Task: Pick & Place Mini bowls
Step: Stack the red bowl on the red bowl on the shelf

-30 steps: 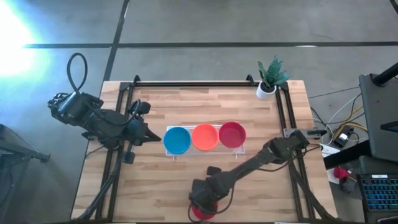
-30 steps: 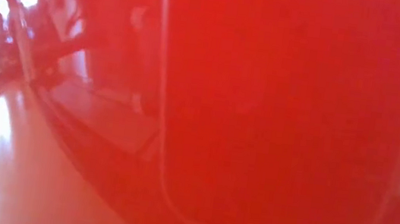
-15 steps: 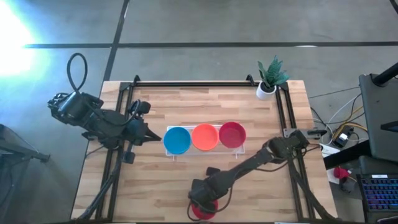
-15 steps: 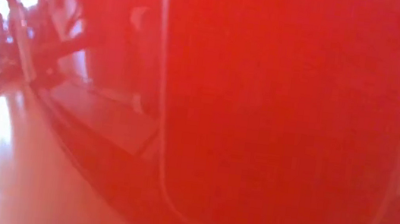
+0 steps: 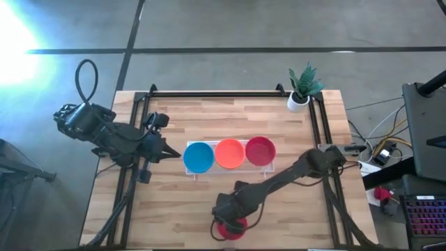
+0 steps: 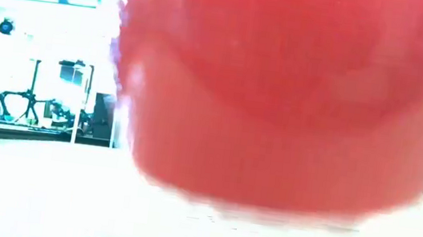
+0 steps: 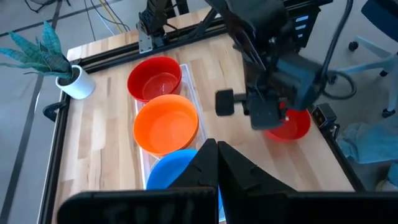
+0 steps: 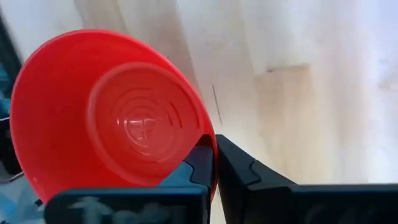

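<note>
Since the earlier frames the right pincer (image 5: 230,224) has drawn the red mini bowl (image 5: 230,230) back from the low camera, near the table's (image 5: 181,209) front edge. Its fingers pinch the bowl's rim, so the pickup looks done; carrying comes next. The tray (image 5: 270,167) holds blue (image 5: 198,157), orange (image 5: 230,153) and red (image 5: 260,150) bowls. The left pincer (image 5: 169,152) waits closed beside the blue one.
</note>
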